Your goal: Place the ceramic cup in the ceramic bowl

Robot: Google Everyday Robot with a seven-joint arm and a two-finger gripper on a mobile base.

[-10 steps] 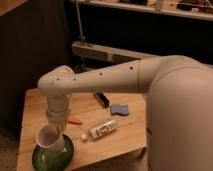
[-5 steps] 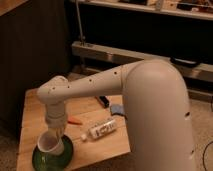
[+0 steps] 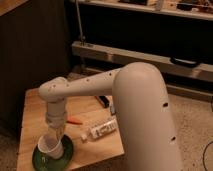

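The whitish ceramic cup stands upright inside the green ceramic bowl, at the front left corner of the wooden table. My gripper hangs straight down from the white arm, right over the cup's far rim, and is opening. The cup's base is low in the bowl; I cannot see whether it rests on the bottom.
A clear labelled bottle lies on its side right of the bowl. A small orange object lies behind the bowl. A dark object lies further back. My arm's bulky white body covers the table's right side. Metal shelving stands behind.
The gripper has come down with the cup, from above the bowl into it. The arm's body has swung further left across the view.
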